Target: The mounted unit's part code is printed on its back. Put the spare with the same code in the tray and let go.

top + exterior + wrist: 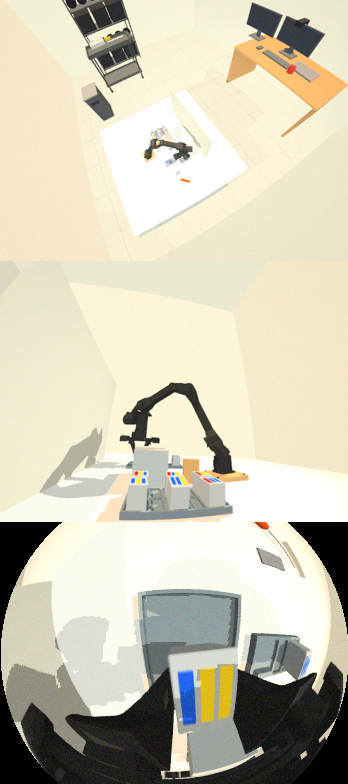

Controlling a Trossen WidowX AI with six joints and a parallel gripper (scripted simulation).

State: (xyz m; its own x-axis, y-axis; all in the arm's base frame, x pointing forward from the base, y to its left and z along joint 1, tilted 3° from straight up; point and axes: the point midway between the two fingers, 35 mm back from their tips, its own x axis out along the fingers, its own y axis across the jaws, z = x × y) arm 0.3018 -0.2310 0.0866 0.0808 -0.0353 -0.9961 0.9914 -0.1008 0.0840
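My gripper [181, 157] [204, 689] is shut on a grey spare unit [178, 664] whose face shows one blue and two yellow stripes. It holds the spare over the near part of the grey tray [190, 592] in the wrist view; whether the spare touches the tray floor I cannot tell. Beside the tray, a smaller grey holder [253, 653] bears a grey unit [299, 656] [176, 461] with blue stripes. The other spares, such as one with blue, blue and yellow stripes [177, 496], stand in the grey rack [175, 514]. The fingertips are hidden behind a box in the exterior view.
A tall grey box [150, 467] stands between rack and tray. An orange block [191, 470] stands near the arm's base. A pale upright panel [191, 123] runs along the far side. A small grey plate [178, 172] [270, 559] and an orange stick [185, 180] lie on the table.
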